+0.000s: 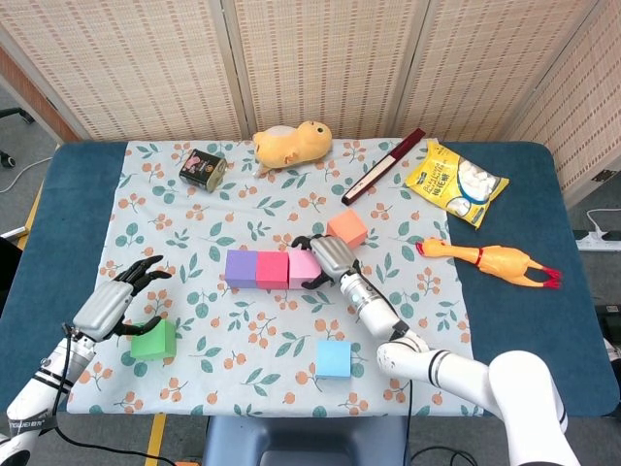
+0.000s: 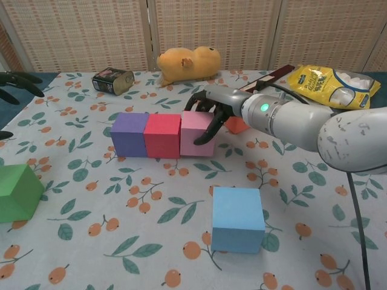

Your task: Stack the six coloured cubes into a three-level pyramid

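Beside the red cube (image 2: 162, 135), your right hand (image 2: 208, 112) gripped the pink cube (image 2: 196, 133), flush in the row, while your left hand (image 1: 116, 302) hovered open.

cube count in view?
6. Purple cube, red cube and pink cube sit in a row at centre, the right hand on the pink. Orange cube behind, blue cube front, green cube front left.

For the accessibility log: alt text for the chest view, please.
The right hand grips a pink cube set against a red cube and purple cube, forming a row on the floral cloth. A blue cube sits nearer, a green cube far left.
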Motion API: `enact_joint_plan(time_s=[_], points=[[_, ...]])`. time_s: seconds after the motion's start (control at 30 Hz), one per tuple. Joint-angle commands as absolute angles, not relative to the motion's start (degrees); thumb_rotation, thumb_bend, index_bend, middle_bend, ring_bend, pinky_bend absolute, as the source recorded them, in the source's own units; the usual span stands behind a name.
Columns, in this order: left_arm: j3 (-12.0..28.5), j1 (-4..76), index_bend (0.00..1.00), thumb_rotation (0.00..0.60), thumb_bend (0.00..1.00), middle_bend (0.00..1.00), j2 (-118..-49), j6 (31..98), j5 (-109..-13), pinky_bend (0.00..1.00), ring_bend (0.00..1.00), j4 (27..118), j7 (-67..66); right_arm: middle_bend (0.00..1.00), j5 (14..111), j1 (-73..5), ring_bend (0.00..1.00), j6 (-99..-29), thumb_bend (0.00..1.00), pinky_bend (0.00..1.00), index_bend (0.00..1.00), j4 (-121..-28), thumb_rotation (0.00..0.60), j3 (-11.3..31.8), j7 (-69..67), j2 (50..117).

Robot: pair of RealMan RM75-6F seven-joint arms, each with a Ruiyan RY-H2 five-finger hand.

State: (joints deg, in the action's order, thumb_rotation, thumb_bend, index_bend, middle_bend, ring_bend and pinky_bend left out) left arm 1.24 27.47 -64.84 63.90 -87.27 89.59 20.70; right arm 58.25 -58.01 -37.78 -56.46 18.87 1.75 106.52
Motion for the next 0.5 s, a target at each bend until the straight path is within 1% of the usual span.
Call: enact_joint_plan(time_s=[0.03, 0.27, 0.37, 0.5], points=[[1.14, 27.44, 0.22, 0.6, 0.31, 0.03, -64.95, 63.95, -87.48, 0.18, 0.05, 89.34, 21.18, 0.37, 58.18, -58.42, 0.24, -37.79, 0.06, 0.28, 0.24, -56.0, 0.6, 18.82, 2.29, 107.06], [0.75, 27.24, 0.22, 0.6, 0.31, 0.03, -65.15, 64.17, -88.07, 0.18, 0.05, 88.45, 22.46, 0.37, 58.16, -59.21, 0.23, -38.12, 0.06, 0.27, 0.21, -54.56, 0.6, 18.48, 4.09, 108.35], [0.64, 27.18, 0.22, 0.6, 0.31, 0.02, -65.19, 64.26, -88.25, 0.18, 0.05, 88.14, 22.93, 0.36, 57.92, -59.31, 0.22, -38.07, 0.06, 0.25, 0.17, -54.29, 0.6, 18.47, 4.52, 108.61], [0.57, 27.09, 0.22, 0.6, 0.31, 0.02, -65.29, 64.48, -88.45, 0.18, 0.05, 87.8, 23.44, 0.32, 57.71, -59.46, 0.19, -37.85, 0.06, 0.23, 0.08, -54.21, 0.6, 18.39, 5.1, 108.71]])
